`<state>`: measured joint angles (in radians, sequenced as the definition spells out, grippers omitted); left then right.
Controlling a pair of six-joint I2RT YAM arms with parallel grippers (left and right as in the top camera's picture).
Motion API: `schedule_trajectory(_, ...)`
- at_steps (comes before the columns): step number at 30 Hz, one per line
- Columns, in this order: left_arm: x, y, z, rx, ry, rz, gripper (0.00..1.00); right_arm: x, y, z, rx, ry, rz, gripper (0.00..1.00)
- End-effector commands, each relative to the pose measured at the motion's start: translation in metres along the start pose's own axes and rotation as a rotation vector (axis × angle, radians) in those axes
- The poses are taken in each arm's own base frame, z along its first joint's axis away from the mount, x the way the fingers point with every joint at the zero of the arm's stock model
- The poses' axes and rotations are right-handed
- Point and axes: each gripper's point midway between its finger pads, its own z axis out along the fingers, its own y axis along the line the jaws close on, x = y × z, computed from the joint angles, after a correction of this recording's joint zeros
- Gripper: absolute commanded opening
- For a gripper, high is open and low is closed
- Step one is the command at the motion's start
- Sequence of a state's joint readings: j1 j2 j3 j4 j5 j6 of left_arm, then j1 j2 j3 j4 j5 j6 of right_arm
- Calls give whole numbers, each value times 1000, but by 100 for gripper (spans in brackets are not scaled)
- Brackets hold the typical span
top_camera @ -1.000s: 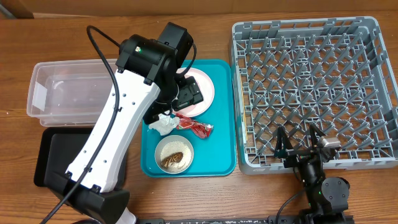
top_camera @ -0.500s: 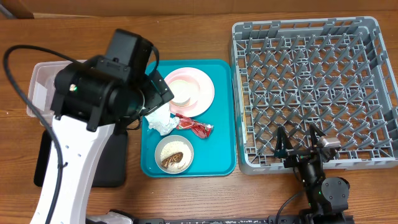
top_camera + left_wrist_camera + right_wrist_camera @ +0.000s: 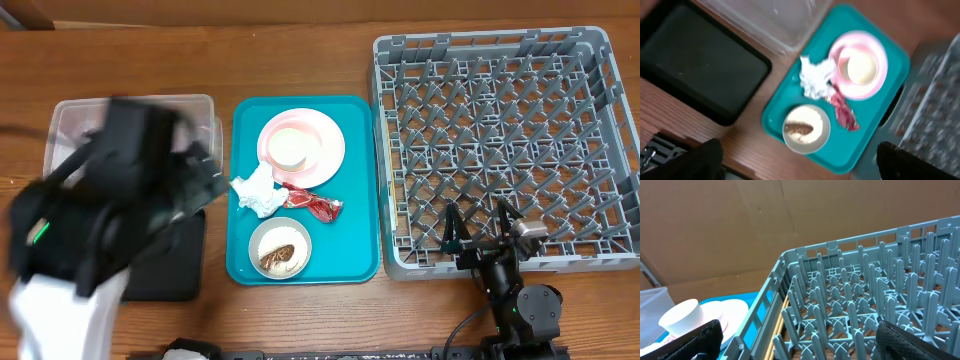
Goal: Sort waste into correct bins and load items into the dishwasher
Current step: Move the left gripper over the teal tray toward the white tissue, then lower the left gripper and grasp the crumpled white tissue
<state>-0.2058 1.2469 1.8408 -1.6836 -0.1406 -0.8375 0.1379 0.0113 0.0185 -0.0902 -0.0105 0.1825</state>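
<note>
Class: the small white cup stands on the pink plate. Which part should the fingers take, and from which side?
Probably its upper side wall, from straight above. The white cup stands upright on the pink plate, its round wall clear all round, so opposite sides can be pinched; the plate around it would hinder a low sideways approach.

we see a brown wooden counter (image 3: 300, 60) carrying four things. at its left sits a clear tub (image 3: 80, 115), with a flat black tray (image 3: 175, 262) just beside it on the near side. a teal tray (image 3: 355, 230) lies in the middle, close to both. a large grey dish rack (image 3: 490, 38) fills the right, just beside the teal tray.
</note>
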Motion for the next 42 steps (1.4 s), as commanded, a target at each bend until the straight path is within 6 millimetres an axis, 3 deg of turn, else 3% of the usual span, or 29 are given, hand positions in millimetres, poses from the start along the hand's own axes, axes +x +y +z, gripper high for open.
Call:
schedule_trajectory(1, -1, 30, -40, 63, -137, -50, 100, 1, -3, 0, 13, -6, 1, 100)
schedule_trajectory(4, 5, 37, -53, 102, -168, -66, 100, 1, -3, 0, 13, -6, 1, 100)
schedule_trajectory(7, 11, 37, -47, 105, -137, -88, 96, 1, -3, 0, 12, -6, 1, 100)
schedule_trajectory(15, 34, 31, 39, -51, 93, -53, 80, 1, -3, 0, 13, -6, 1, 100)
schedule_trajectory(18, 44, 10, 72, -7, 204, -3, 64, 1, -3, 0, 12, -6, 1, 100)
schedule_trajectory(21, 53, -12, 97, 53, 304, 56, 29, 1, -3, 0, 13, -6, 1, 100)
schedule_trajectory(23, 59, -25, 110, 76, 361, 92, 20, 1, -3, 0, 13, -6, 1, 100)
schedule_trajectory(29, 74, -38, 136, -4, 391, 224, 30, 1, -3, 0, 12, -6, 1, 100)
schedule_trajectory(31, 78, -38, 138, -49, 359, 288, 43, 1, -3, 0, 12, -6, 1, 100)
schedule_trajectory(35, 76, -28, 136, -182, 241, 347, 58, 1, -3, 0, 12, -6, 1, 100)
schedule_trajectory(38, 65, -23, 135, -260, 136, 335, 82, 1, -3, 0, 12, -6, 1, 100)
schedule_trajectory(42, 67, -30, 146, -228, 124, 319, 85, 1, -3, 0, 12, -6, 1, 100)
